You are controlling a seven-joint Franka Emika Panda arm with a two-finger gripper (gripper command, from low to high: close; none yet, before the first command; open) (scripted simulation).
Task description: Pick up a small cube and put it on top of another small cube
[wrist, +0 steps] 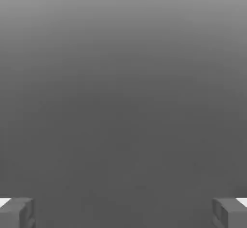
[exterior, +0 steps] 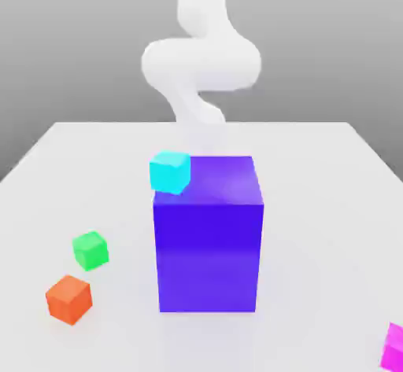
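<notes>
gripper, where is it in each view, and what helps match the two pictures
Exterior view: only the white arm is seen, rising behind the big purple block.
Hand view: the gripper sits at the picture's lower edge, one open finger in each corner, nothing between.
Shared landmark: the plain grey backdrop.
</notes>
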